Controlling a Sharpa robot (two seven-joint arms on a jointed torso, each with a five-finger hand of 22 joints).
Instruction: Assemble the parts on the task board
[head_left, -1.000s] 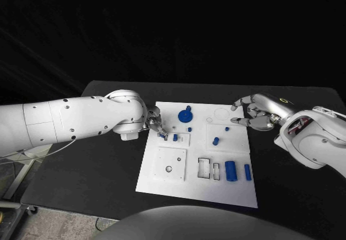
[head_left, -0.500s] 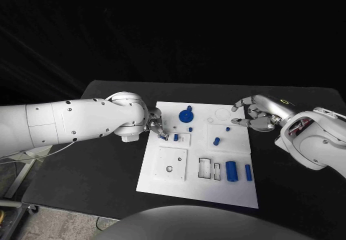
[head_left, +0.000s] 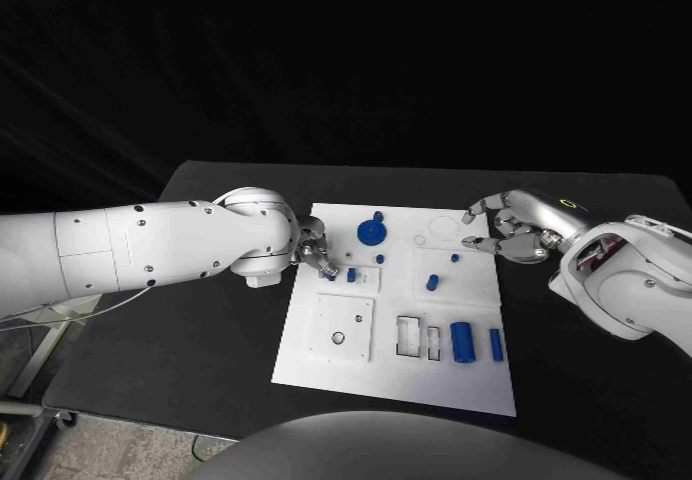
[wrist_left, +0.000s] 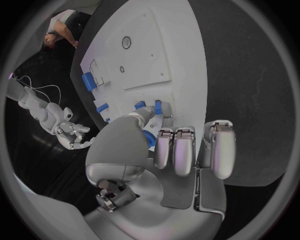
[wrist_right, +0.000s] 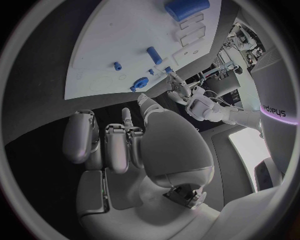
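Since a second ago the left arm (head_left: 159, 245) has slid a little further in over the table, its elbow housing now closer to the task board (head_left: 397, 385); the small blue part at the left hand has moved right to the slot in the small white plate, while the right hand (head_left: 508, 228) and the other blue parts lie as they did.

From the head camera, the left hand (head_left: 313, 252) sits at the board's left edge with its fingertips down beside two small blue pegs (head_left: 351, 274) near a raised white square. Whether it pinches anything cannot be told from this angle. The right hand hovers over the board's far right corner, fingers curled and apart, with nothing seen between them. A blue round disc with a knob (head_left: 372, 232) stands near the far edge, a short blue pin (head_left: 431, 283) near the middle, and a large blue cylinder (head_left: 462, 342) with a slimmer blue bar (head_left: 495, 345) just beside it lies toward the near right, next to two rectangular slots (head_left: 410, 335).

At the left wrist, the left hand (wrist_left: 169, 150) has three fingers hanging straight side by side, while the thumb and another finger meet on a small blue part (wrist_left: 150, 136) just above the board (wrist_left: 156, 45).

At the right wrist, the right hand (wrist_right: 125, 145) has its fingers bent loosely inward and holds nothing; the board (wrist_right: 125, 35) lies beyond them with the large cylinder (wrist_right: 186, 7) at its far end.
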